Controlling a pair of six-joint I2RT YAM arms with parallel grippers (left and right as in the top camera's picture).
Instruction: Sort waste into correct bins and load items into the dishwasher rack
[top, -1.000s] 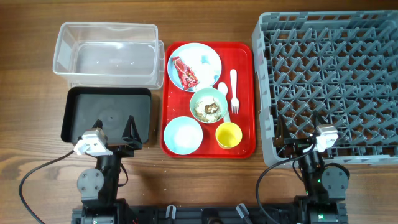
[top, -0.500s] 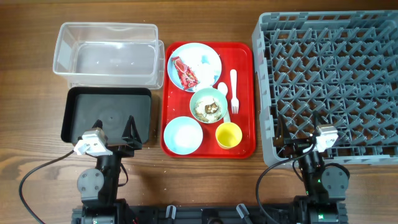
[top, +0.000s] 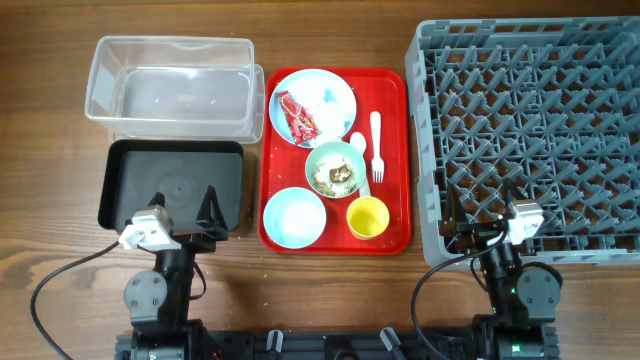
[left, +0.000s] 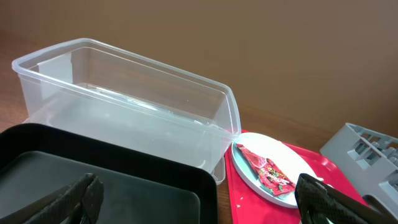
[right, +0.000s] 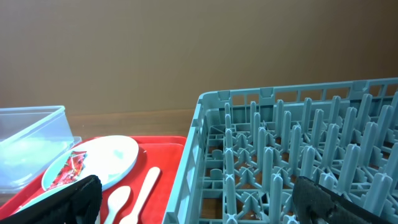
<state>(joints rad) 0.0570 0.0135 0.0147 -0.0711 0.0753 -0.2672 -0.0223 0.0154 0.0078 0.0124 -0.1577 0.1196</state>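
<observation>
Wood-grain table (top: 330, 290), streaky, low sheen. Tub (left: 124, 93) = see-through glossy plastic w/ glints; black tray (top: 175, 170) smooth plastic w/ slight sheen; red tray (top: 396, 100) glossy plastic. Rack (top: 530, 120) matt moulded plastic; fork (top: 377, 140) & spoon (right: 119, 198) smooth white plastic; plate (top: 335, 85) smooth & glossy, material unclear; wrapper (left: 267, 171) shiny, crinkled.

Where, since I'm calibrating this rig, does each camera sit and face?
Overhead: above the table, looking straight down; left pincer and right pincer show at the bottom edge.
Left wrist: low over the black tray, facing the clear tub; own fingers show.
Right wrist: low, facing the dishwasher rack; own fingers show.
Both wrist views share the plate with wrapper.
</observation>
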